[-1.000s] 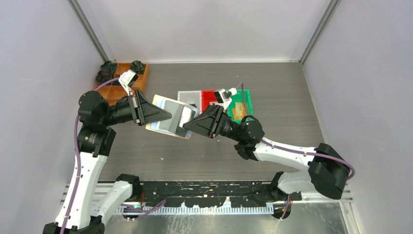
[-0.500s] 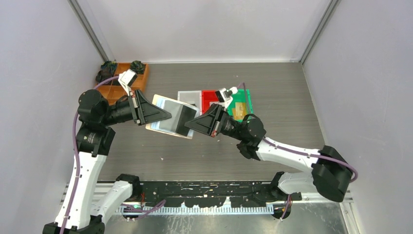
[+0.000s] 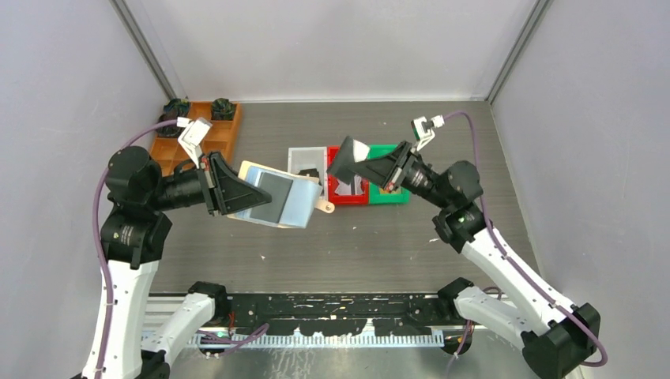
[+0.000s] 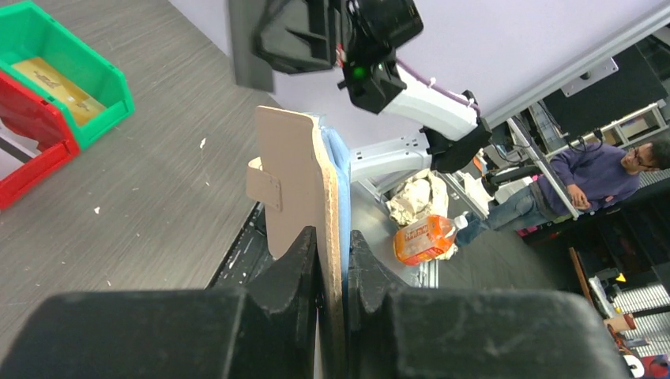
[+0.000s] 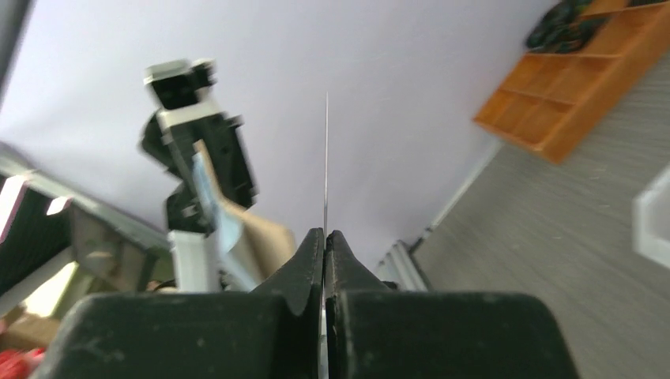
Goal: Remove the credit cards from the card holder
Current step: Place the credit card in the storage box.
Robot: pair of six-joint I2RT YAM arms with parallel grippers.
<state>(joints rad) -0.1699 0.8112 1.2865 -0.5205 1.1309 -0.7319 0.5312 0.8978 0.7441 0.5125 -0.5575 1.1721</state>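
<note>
**One card out, the holder held up**

The left gripper [image 3: 237, 195] is pinching the card holder [image 3: 278, 199] by one edge and holding it up off the table [image 3: 442, 134]. The holder is open, with its shiny blue-grey inside facing up. A small tan tab sticks out on its right side.

The right gripper [image 3: 365, 163] is pressed together on a dark credit card [image 3: 344, 157]. From the right wrist camera, the card looks like a thin line standing up between the fingers. The card hangs above the white bin [image 3: 301, 155] and the red bin [image 3: 348, 200], apart from the holder.

A green bin [image 3: 395, 197] sits next to the red one, with a yellow card [image 4: 57, 79] lying inside. An orange-brown tray [image 3: 225, 134] sits in the far left corner.
</note>
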